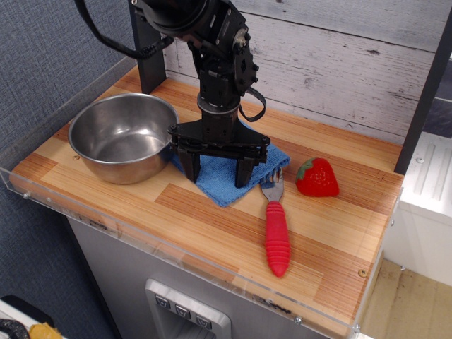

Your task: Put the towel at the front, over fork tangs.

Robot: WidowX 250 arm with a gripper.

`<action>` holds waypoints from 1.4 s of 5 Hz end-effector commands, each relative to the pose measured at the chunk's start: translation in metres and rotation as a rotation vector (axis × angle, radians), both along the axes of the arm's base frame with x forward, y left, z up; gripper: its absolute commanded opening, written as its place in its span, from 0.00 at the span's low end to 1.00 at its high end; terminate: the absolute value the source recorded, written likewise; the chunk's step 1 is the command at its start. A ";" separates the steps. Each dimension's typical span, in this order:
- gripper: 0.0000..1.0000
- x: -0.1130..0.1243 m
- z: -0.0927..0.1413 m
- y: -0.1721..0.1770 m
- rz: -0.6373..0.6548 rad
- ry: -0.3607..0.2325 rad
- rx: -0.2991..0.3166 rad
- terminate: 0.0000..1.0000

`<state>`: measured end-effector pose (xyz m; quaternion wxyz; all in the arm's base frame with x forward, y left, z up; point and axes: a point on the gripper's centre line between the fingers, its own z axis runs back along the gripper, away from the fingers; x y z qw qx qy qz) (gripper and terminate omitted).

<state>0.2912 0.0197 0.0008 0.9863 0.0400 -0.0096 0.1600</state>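
The blue towel [222,179] lies flat on the wooden table between the steel bowl and the fork. My gripper [217,171] stands upright over it, open wide, with its left fingertip [191,168] and right fingertip [243,174] pressed down on the cloth. The fork lies just right of the towel, its grey tangs [272,186] touching the towel's right edge and close to my right fingertip. Its red ribbed handle [276,240] points toward the table's front. The towel's middle is partly hidden behind the gripper.
A steel bowl [122,137] stands at the left, touching the towel's left side. A red toy strawberry [317,177] sits right of the fork head. A clear plastic rim [176,256] borders the front and left edges. A white plank wall stands behind.
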 end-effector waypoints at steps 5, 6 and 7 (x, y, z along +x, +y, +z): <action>1.00 -0.067 0.002 -0.021 -0.114 0.126 0.008 0.00; 1.00 -0.059 0.018 -0.023 -0.129 0.080 0.031 0.00; 1.00 -0.050 0.036 -0.025 -0.137 0.027 0.043 0.00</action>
